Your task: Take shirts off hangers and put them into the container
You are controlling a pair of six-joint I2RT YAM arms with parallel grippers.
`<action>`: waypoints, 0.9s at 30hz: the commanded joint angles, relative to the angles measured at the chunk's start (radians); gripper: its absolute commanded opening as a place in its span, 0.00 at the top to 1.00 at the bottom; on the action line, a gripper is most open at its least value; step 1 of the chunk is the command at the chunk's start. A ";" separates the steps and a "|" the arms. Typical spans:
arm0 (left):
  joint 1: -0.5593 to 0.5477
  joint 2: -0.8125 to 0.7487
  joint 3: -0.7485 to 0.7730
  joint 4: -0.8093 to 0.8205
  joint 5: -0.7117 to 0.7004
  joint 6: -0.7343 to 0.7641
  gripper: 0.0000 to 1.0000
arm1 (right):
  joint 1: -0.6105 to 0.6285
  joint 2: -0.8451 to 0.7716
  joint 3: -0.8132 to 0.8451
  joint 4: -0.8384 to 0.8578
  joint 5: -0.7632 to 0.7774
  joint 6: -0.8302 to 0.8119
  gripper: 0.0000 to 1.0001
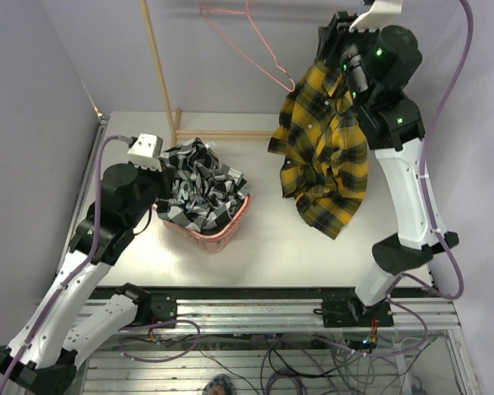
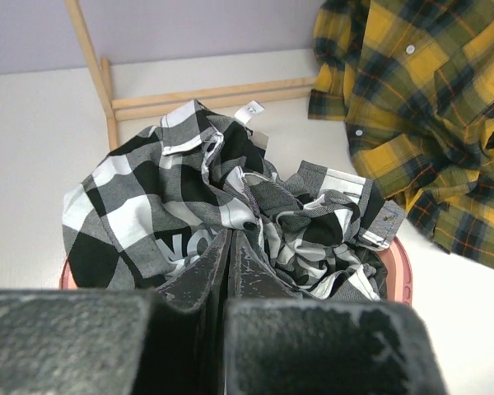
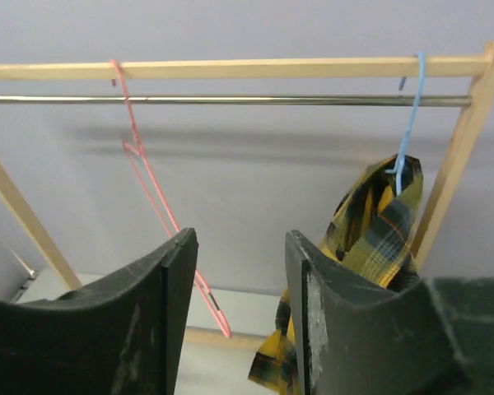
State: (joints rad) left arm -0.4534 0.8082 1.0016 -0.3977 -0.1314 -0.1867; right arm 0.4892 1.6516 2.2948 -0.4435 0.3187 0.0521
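Left gripper [image 2: 230, 276], jaws closed, is over the black-and-white shirt [image 2: 169, 197] crumpled in the pink container [image 1: 232, 230] near the tabletop's [image 1: 272, 251] left edge. The yellow shirt [image 1: 325, 156] hangs on the blue hanger [image 3: 410, 115]; right gripper's [image 3: 240, 313] jaws stand open.

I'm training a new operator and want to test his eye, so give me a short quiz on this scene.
1. True or false: the checked shirt lies in the basket.
2. Which shirt hangs from the rail? A checked shirt, B yellow shirt.
3. Fill in: the left gripper is ___.
Key: 1 true; 2 B; 3 shut.
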 commanded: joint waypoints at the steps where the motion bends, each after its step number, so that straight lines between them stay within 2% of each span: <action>1: 0.002 -0.081 -0.035 0.068 -0.035 0.005 0.92 | -0.079 0.050 0.167 -0.090 0.005 -0.012 0.46; 3: 0.003 -0.090 -0.039 0.071 -0.052 0.006 0.91 | -0.143 -0.002 0.072 -0.026 0.000 0.008 0.41; 7: 0.003 -0.068 -0.026 0.052 -0.037 0.002 0.91 | -0.327 -0.058 -0.045 -0.039 -0.143 0.124 0.42; 10: 0.003 -0.047 -0.021 0.048 -0.007 -0.001 0.91 | -0.387 -0.125 -0.213 0.019 -0.217 0.145 0.43; 12: 0.004 -0.042 -0.023 0.048 0.004 -0.003 0.91 | -0.424 -0.148 -0.266 0.039 -0.291 0.171 0.44; 18: 0.004 -0.038 -0.022 0.046 0.012 -0.008 0.91 | -0.447 -0.153 -0.351 0.038 -0.391 0.210 0.51; 27: 0.003 -0.032 -0.024 0.046 0.016 -0.008 0.92 | -0.449 -0.148 -0.422 0.066 -0.460 0.204 0.56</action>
State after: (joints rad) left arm -0.4534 0.7780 0.9710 -0.3710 -0.1352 -0.1909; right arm 0.0498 1.5146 1.8862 -0.4252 -0.0895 0.2489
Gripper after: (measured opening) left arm 0.090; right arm 0.446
